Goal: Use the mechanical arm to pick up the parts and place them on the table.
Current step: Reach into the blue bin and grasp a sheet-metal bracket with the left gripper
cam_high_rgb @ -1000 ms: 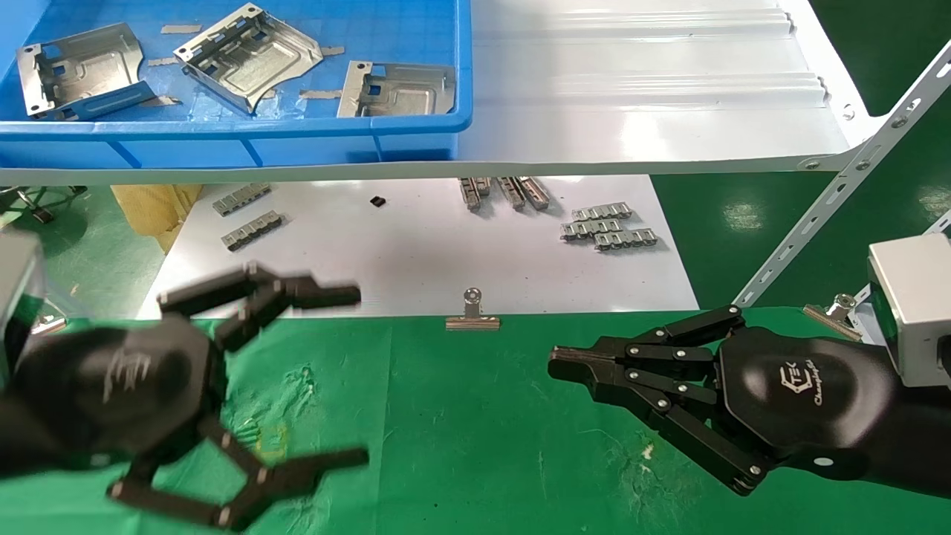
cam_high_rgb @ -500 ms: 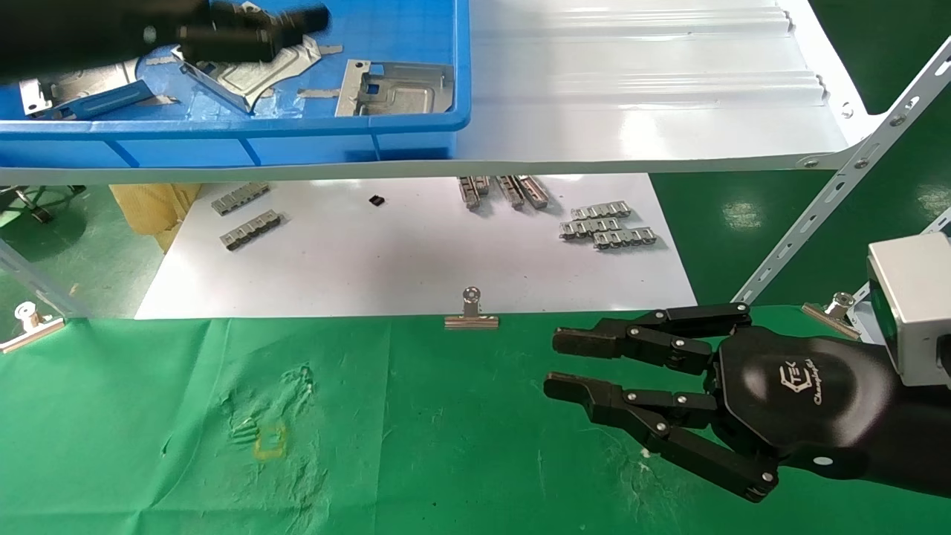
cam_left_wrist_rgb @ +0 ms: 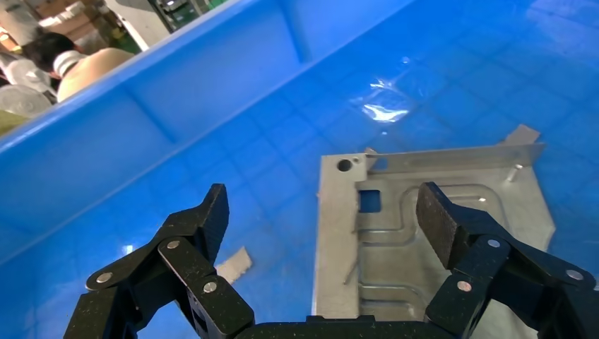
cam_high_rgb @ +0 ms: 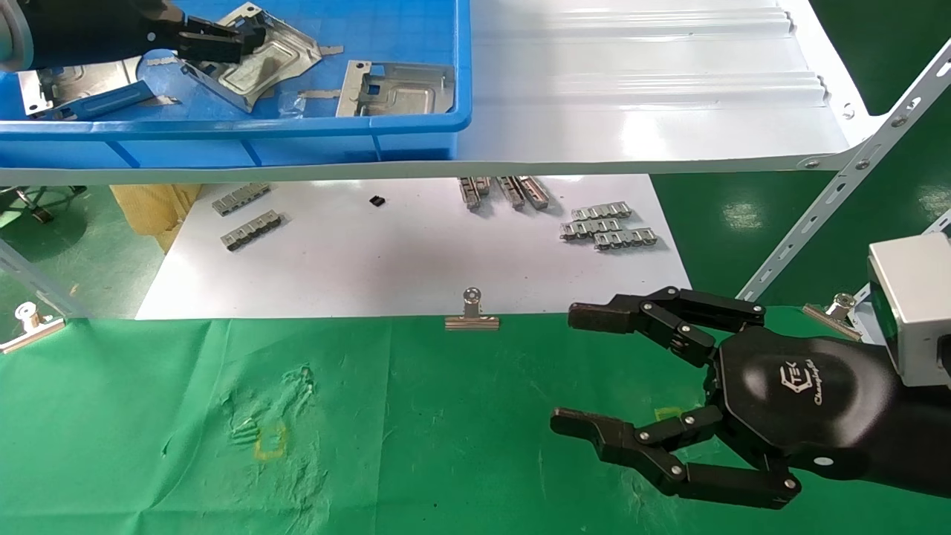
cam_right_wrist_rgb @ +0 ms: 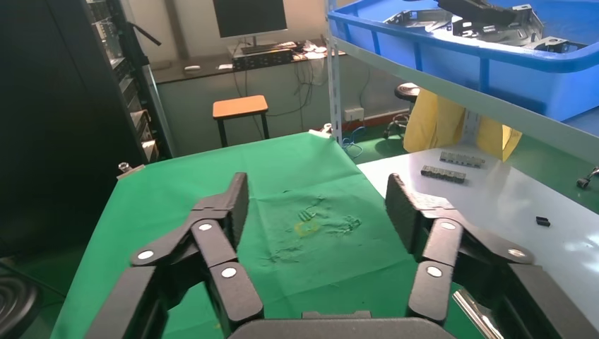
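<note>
1. We work at a wrinkled bright green cloth table point(cam_high_rgb: 416, 431) with a glossy white ribbed shelf point(cam_high_rgb: 639, 82) above and behind it; a blue plastic bin point(cam_high_rgb: 312, 134) sits on the shelf's left end.

2. Our left black multi-finger hand point(cam_left_wrist_rgb: 321, 212) hangs inside the bin, its padded fingers point(cam_left_wrist_rgb: 438, 219) spread wide and gripping nothing. The shiny silver stamped sheet-metal part point(cam_left_wrist_rgb: 424, 233) lies beneath the jaws, well toward one pad, not yet touched.

3. We judge the next move to be a straight descent and a close across the plate. Its upturned flange runs along the far edge, beyond the jaws, with one pad over the plate and the other over bare bin floor.

4. The part looks thin and glossy, with an embossed centre, a square cut-out, a corner hole and bent rims; it may slip.

5. Two more such plates point(cam_high_rgb: 397, 88) lie either side of it in the bin.

6. Our right black hand point(cam_high_rgb: 594, 375) hovers over the cloth's right side, fingers apart and empty, well away from the bin.
</note>
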`<state>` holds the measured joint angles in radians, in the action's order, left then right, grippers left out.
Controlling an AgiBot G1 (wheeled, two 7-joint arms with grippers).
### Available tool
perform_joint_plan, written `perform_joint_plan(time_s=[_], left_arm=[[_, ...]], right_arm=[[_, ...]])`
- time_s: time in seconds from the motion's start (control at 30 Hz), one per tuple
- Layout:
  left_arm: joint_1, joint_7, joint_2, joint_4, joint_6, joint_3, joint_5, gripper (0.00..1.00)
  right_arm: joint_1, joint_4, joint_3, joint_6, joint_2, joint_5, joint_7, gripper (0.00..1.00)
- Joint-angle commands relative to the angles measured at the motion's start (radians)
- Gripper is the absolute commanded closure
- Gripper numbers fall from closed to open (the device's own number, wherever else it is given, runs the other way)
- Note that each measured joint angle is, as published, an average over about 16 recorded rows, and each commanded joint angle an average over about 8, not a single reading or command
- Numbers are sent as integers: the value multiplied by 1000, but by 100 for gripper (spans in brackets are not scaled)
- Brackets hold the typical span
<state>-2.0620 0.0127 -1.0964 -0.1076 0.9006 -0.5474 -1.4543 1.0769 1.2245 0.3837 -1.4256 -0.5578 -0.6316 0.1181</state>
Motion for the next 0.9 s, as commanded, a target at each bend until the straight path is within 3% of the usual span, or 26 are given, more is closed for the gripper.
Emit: perform_joint_plan(time_s=[0.03, 0.9], left_arm=[[-15, 2, -7, 27, 3, -6, -8, 100], [-32, 14, 3, 103, 6, -3, -5, 100]], right_arm=[[0, 0, 0, 0, 0, 0, 0, 0], [0, 0, 0, 0, 0, 0, 0, 0]])
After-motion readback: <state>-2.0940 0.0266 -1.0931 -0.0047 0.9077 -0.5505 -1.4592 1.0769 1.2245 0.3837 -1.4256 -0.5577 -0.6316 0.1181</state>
